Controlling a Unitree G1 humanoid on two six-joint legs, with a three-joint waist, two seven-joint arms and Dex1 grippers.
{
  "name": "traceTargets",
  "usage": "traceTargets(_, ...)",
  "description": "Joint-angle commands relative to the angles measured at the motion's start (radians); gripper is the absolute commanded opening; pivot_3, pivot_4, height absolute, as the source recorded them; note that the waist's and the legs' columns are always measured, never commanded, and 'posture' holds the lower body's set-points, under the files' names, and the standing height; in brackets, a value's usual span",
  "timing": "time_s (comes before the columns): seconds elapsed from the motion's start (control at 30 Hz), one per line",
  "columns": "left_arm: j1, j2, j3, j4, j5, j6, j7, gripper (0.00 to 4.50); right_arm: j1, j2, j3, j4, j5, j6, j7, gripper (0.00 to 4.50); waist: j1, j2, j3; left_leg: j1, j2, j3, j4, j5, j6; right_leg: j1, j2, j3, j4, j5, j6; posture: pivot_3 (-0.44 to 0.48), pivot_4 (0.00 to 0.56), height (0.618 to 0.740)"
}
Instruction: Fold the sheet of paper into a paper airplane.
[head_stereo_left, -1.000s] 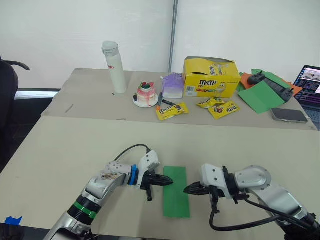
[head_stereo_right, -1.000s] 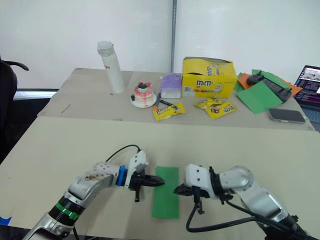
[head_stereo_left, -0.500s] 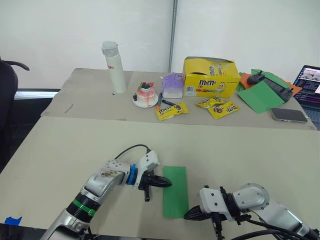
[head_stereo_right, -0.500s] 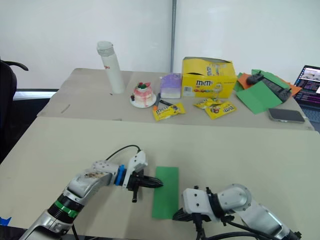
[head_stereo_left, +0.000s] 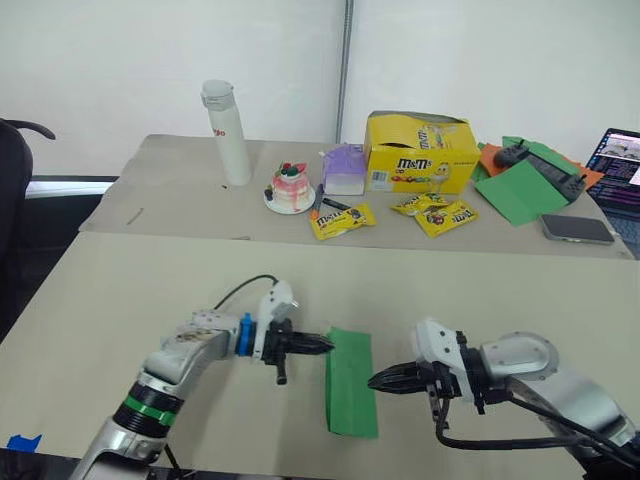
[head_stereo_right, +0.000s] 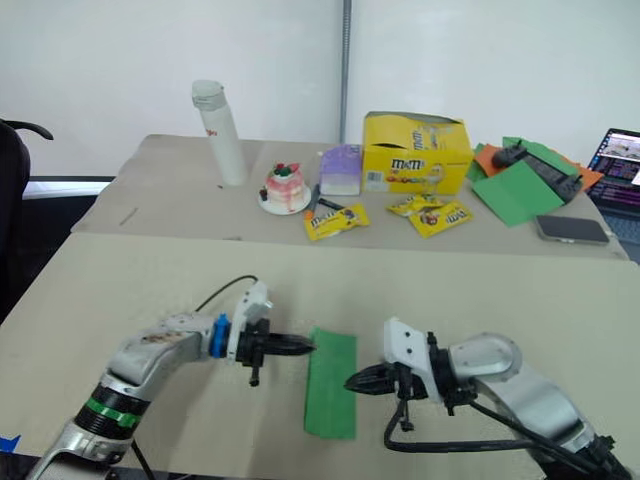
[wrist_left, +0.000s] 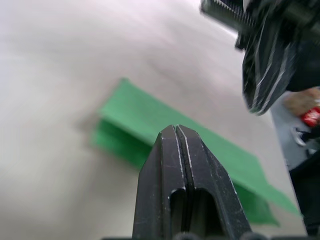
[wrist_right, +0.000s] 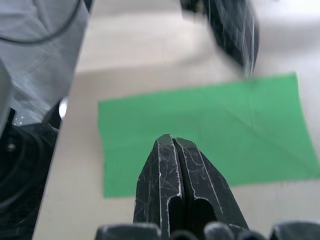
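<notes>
**op:** so the sheet of paper (head_stereo_left: 351, 381) is lying on the near surface (head_stereo_left: 120, 290), folded into a long narrow strip, one long edge lifted a touch on the left hand's side. Left hand (head_stereo_left: 326, 345) sits right at the strip's far corner, fingers pressed together, nothing pinched. Right hand (head_stereo_left: 377, 381) is just beside the strip's opposite long edge around the middle, also pressed together and empty. Both tips point in at the paper from opposite sides.

**reply:** no nose folds yet?

**op:** none I can see. It's a plain rectangle with lengthwise creases, so I'd call this early, somewhere around the centre fold. My guess for the next move: one hand pins the strip flat while the other gets under a far corner and turns it in toward the centre crease. Thin paper, closed tips, so it could slide instead of lifting.

**reply:** anything near it?

**op:** nope. Yellow candy box (head_stereo_left: 421, 153), white bottle (head_stereo_left: 227, 133) and the spare green sheet (head_stereo_left: 520, 191) are all well beyond the strip on the far surface.
</notes>
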Motion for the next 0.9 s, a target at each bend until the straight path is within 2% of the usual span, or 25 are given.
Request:
traceTargets(0.03, 0.039, 0.052, -0.019, -0.052, 0.039, -0.074, -0.03, 0.0, -0.049, -0.006, -0.02, 0.034, -0.035, -0.032, -0.006, 0.06, -0.002, 0.001, 0.0, 0.0, 0.0, 0.0, 0.0, 0.0, 0.0, 0.0, 0.0, 0.0, 0.0, 0.0, 0.0, 0.0, 0.15, 0.74)
traceTargets(0.17, 0.067, -0.012, -0.065, -0.036, 0.076, -0.15, 0.013, 0.0, -0.082, -0.035, -0.035, 0.148, -0.09, -0.088, 0.015, 0.06, 0.011, 0.001, 0.0, 0.0, -0.001, 0.001, 0.0, 0.0, 0.0, 0.0, -0.001, 0.0, 0.0, 0.0, 0.0, 0.0, 0.15, 0.74)
traceTargets(0.3, 0.037, -0.075, -0.093, -0.007, 0.098, -0.161, 0.045, 0.0, -0.074, -0.048, -0.068, 0.196, -0.1, -0.109, 0.014, 0.06, 0.015, 0.001, 0.0, -0.001, -0.002, 0.001, 0.001, 0.0, 0.0, 0.0, -0.002, 0.0, 0.0, 0.0, 0.0, 0.0, 0.15, 0.74)
traceTargets(0.53, -0.035, -0.15, -0.194, 0.085, 0.154, -0.264, -0.02, 0.0, -0.041, -0.076, -0.15, 0.222, -0.108, -0.102, -0.017, 0.06, 0.007, 0.002, -0.001, -0.001, -0.004, 0.0, 0.001, 0.0, 0.0, 0.0, 0.0, 0.0, 0.0, 0.0, 0.0, 0.0, 0.15, 0.74)
traceTargets(0.57, -0.05, -0.184, -0.186, 0.112, 0.129, -0.259, -0.027, 0.0, -0.029, -0.085, -0.162, 0.225, -0.113, -0.106, -0.02, 0.06, 0.007, 0.002, -0.001, -0.001, -0.004, 0.0, 0.001, 0.0, 0.0, 0.0, 0.0, 0.0, 0.0, 0.0, 0.001, 0.0, 0.15, 0.74)
traceTargets(0.73, -0.151, -0.277, -0.242, 0.27, 0.169, -0.326, -0.1, 0.0, 0.064, -0.137, -0.251, 0.207, -0.127, -0.095, -0.046, 0.06, 0.015, 0.002, 0.0, -0.003, -0.009, -0.001, 0.002, 0.001, 0.001, 0.0, -0.002, 0.0, 0.0, 0.0, 0.001, 0.0, 0.15, 0.74)
traceTargets(0.9, -0.225, -0.326, -0.318, 0.418, 0.275, -0.377, -0.099, 0.0, 0.171, -0.155, -0.344, 0.146, -0.12, -0.048, -0.082, 0.06, 0.006, 0.0, 0.001, -0.003, -0.01, -0.003, 0.002, 0.001, 0.002, 0.0, -0.002, 0.001, 0.0, 0.0, 0.003, 0.0, 0.15, 0.74)
